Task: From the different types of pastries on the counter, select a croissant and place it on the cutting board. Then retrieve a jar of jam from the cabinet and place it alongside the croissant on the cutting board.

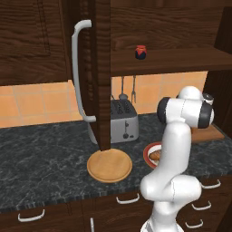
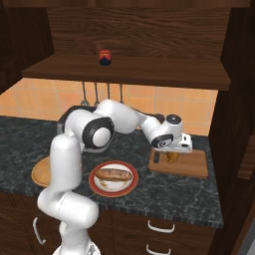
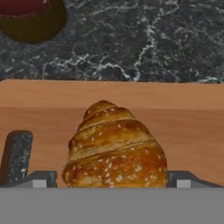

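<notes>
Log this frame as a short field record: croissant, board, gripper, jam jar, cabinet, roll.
croissant: lying on the cutting board, between the fingers
gripper: open, low over the board, jaws either side of the croissant
jar of jam: on the cabinet shelf
cabinet door: swung open
bread roll: on a red-rimmed plate

no text, label, brand, number or sign can be read anywhere in these views. the jar of jam (image 2: pixel 104 57) is seen with a plain reddish band, and no lettering can be made out on the toaster (image 1: pixel 123 121).
</notes>
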